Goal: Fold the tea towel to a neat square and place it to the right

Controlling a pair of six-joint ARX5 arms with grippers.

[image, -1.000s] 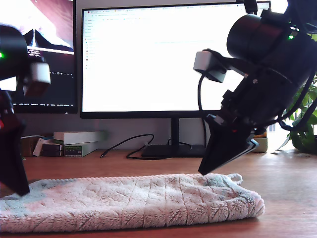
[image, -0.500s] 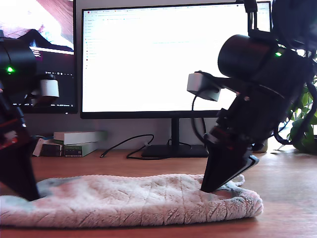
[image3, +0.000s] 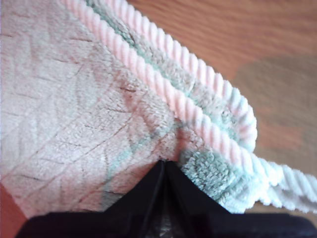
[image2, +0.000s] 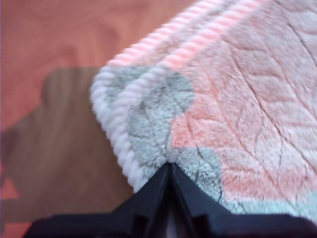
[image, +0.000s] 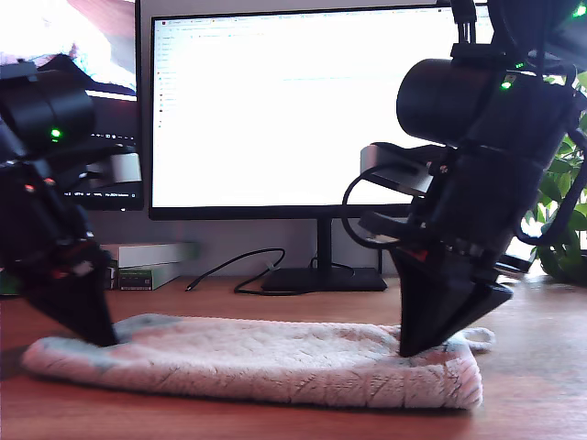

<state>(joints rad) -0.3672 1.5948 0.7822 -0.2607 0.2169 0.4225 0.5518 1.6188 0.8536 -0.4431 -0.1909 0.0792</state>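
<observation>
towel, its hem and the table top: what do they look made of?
Tea towel: soft terry or fleece, going by the fluffy nap and pressed-in creases. Hem: twisted cord of pale pink yarn, matte. Table: wood or a wood-look laminate; brown with visible grain, smooth finish.

Fluffy pale pink tea towel (image: 266, 362) lies folded double on desk (image: 532, 385).

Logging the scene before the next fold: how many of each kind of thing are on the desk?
Towel: 1
Pincers: 2, one, one
Monitors: 2, one, one
Boxes: 2
Plant: 1
Total: 8
</observation>
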